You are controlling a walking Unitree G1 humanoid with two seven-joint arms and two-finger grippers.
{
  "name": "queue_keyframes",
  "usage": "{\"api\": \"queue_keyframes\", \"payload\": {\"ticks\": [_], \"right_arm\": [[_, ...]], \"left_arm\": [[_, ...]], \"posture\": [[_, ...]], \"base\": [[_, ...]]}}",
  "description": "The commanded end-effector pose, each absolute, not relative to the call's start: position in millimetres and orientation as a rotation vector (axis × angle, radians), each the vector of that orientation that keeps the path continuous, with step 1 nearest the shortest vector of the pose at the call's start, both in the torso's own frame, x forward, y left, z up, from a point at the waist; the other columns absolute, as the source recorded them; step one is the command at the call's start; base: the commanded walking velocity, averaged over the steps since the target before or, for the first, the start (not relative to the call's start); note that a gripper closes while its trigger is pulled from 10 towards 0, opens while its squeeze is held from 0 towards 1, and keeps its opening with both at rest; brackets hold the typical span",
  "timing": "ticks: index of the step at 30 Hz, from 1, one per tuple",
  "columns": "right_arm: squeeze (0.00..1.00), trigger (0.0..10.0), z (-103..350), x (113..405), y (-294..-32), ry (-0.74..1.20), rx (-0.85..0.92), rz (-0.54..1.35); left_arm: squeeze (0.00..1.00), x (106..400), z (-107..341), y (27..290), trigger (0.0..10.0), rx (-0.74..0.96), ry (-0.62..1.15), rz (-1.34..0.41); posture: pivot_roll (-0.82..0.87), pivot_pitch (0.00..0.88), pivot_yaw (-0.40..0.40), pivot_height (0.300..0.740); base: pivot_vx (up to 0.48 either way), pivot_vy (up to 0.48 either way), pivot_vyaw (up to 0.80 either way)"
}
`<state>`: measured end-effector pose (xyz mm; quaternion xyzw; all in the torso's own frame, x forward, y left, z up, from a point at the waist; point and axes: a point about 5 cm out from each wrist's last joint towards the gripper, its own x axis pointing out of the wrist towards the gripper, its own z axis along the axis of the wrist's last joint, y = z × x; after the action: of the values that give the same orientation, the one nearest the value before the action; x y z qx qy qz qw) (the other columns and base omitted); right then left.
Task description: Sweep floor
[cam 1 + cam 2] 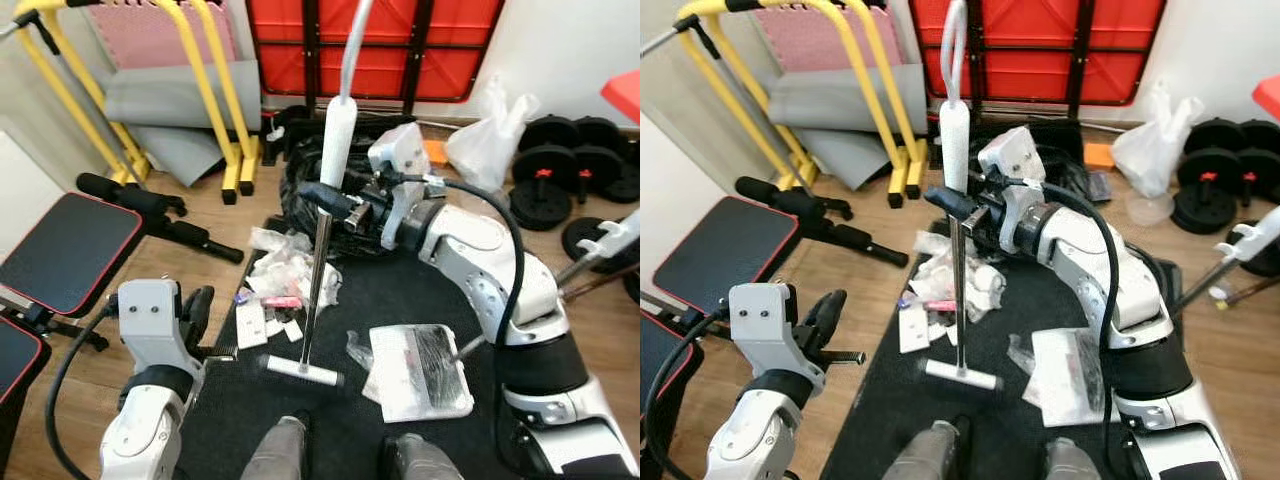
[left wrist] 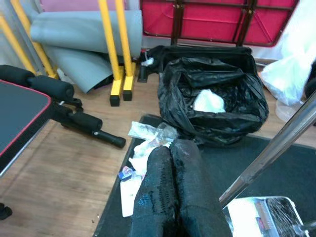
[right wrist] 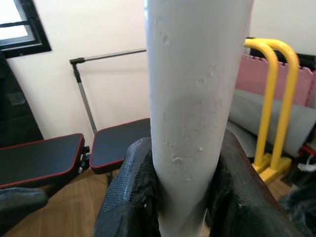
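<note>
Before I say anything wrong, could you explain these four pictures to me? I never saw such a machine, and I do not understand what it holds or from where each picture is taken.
This is a humanoid robot with two silver arms, each ending in a gripper with two black fingers. The two wide pictures come from cameras in its head, looking down. The other two come from cameras on its wrists, looking along the fingers.

The right gripper is shut around the white foam grip of a metal-poled broom, whose flat head rests on the black floor mat. The left gripper is low at the robot's side, closed and empty.

On the mat lie crumpled white paper and plastic litter and a clear plastic packet. Behind stands a bin lined with a black rubbish bag, among gym equipment.
</note>
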<state>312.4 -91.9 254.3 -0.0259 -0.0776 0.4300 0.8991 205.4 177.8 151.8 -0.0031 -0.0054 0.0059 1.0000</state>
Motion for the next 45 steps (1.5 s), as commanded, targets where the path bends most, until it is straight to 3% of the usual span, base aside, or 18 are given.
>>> {"api": "queue_keyframes", "payload": {"ticks": [1, 20, 45], "right_arm": [[0.0, 10.0, 248.0, 293.6, -82.4, -0.186, -0.02, 0.95], [0.0, 10.0, 223.5, 288.2, -78.0, -0.128, -0.042, 0.937], [0.0, 10.0, 199.3, 301.9, -93.3, -0.058, -0.08, 0.792]], "left_arm": [[0.0, 204.8, 148.3, 191.3, 10.0, 0.003, -0.008, 0.069], [0.0, 214.6, 139.6, 154.8, 10.0, -0.035, -0.01, -0.04], [0.0, 223.5, 128.9, 151.4, 10.0, -0.027, -0.005, -0.075]], "posture": [[0.0, 0.071, 0.023, 0.74], [-0.02, 0.031, 0.017, 0.74], [-0.02, 0.0, 0.003, 0.74]], "base": [[0.0, 0.0, 0.8], [0.0, 0.0, 0.8], [0.0, 0.0, 0.8]]}}
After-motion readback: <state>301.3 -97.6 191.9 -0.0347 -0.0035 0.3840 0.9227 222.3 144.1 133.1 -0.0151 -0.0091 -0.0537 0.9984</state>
